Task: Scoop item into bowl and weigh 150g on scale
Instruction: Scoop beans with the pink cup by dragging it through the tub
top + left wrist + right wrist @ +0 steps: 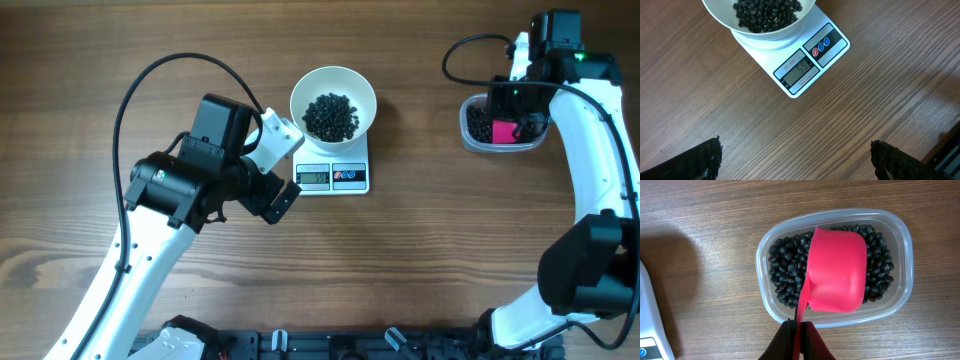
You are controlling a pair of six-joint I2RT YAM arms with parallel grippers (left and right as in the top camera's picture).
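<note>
Scooping is the step we are judging to be in hand. Our right jaws are pinching fully shut on the thin handle of the pink scoop point(837, 275). The scoop is hanging over the clear tub point(900, 235) at the right of the tabletop point(420, 260). Its rounded outside is facing the wrist camera, so we are not able to tell whether it is carrying anything. Black beans point(782, 267) are lying around and under it in the tub.

To do this well, we are thinking the cup's lip should be tipping down into the deeper part of the heap. It should then be sweeping along the tub's long side and levelling before rising clear of the rim. The pinch is sitting on a narrow strip of handle, so a loaded cup may be wanting to swivel, and slow wrist turns should be keeping it steady. Nothing is bracing the tub, so a hard push may be shoving it along the wood.

Our left jaws are standing wide open and holding nothing. They are hovering near the scale point(835, 47) on its left and, as far as we are seeing, touching neither it nor the white bowl point(333, 80). That bowl is sitting on the scale, well apart from the tub, with more of the beans already covering its bottom. The display point(801, 69) is showing digits, but they are too blurred for us to be reading with confidence. We are therefore treating the target as not yet confirmed and favouring smaller pours as it nears.
</note>
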